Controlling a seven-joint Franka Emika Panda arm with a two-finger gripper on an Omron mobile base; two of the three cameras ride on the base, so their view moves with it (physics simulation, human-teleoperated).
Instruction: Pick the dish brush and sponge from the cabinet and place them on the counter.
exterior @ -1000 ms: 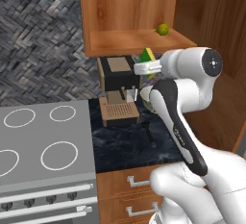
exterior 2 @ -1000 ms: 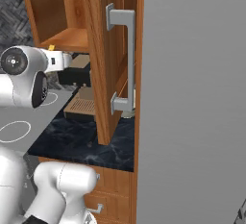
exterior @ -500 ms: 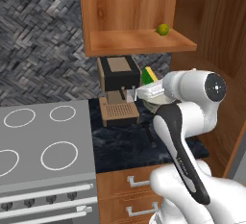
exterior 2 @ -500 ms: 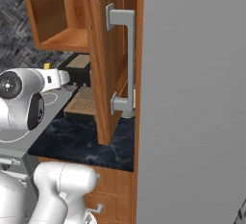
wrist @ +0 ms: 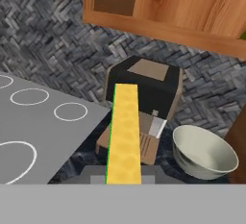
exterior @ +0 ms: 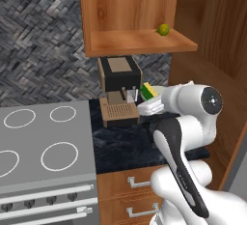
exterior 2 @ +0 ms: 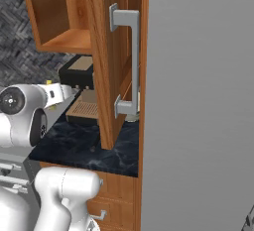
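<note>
I've got the sponge (wrist: pixel 124 131) clenched in the gripper (exterior: pixel 144 96), hanging above the counter (exterior: pixel 120 144) just in front of the coffee machine (exterior: pixel 119 91), so I reckon next I lower it onto bare stone beside the bowl (wrist: pixel 202 153) and release.

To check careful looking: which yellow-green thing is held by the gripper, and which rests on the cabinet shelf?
The flat sponge is in the gripper; the round fruit rests on the shelf.
</note>
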